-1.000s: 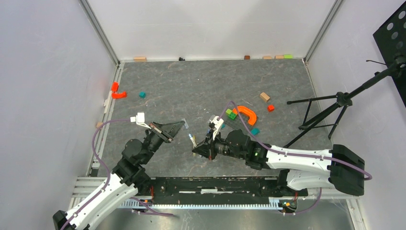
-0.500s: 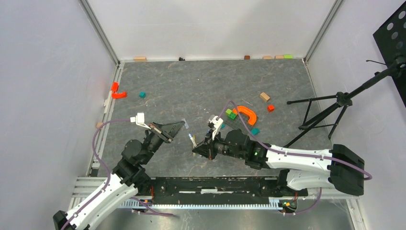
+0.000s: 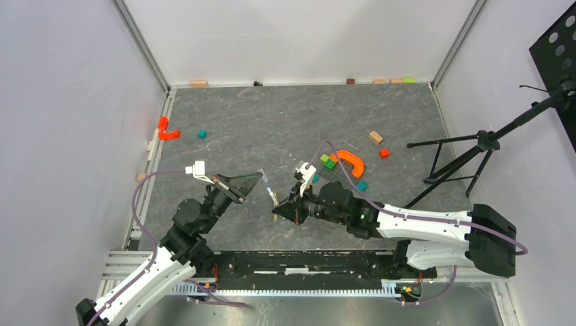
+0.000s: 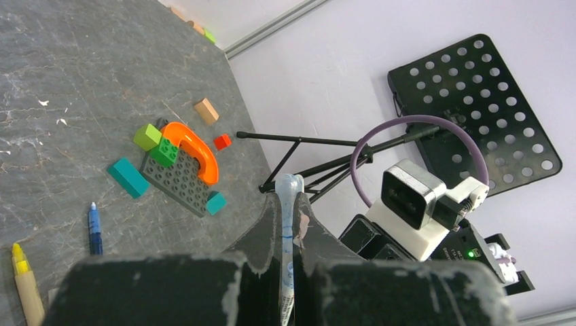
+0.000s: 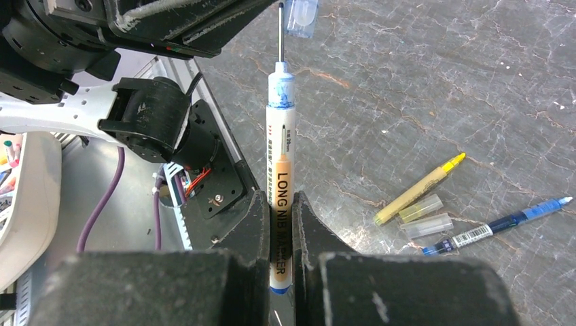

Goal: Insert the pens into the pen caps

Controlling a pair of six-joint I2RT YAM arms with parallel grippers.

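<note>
My right gripper is shut on a white pen lettered LONG NIB MARKER, its thin nib pointing at the left arm. My left gripper is shut on a translucent bluish pen cap. In the right wrist view that pen cap sits just right of the nib's tip, beside it. From above, the left gripper and right gripper face each other closely, the white pen between them. On the table lie a yellow pen, a blue pen and two clear caps.
A dark studded plate carries an orange arch and green blocks, with teal blocks beside it. Small blocks are scattered near the back wall and left edge. A black tripod stands at the right.
The right gripper and its white pen have edged slightly up-left toward the left gripper's cap. Both grips are unchanged.
</note>
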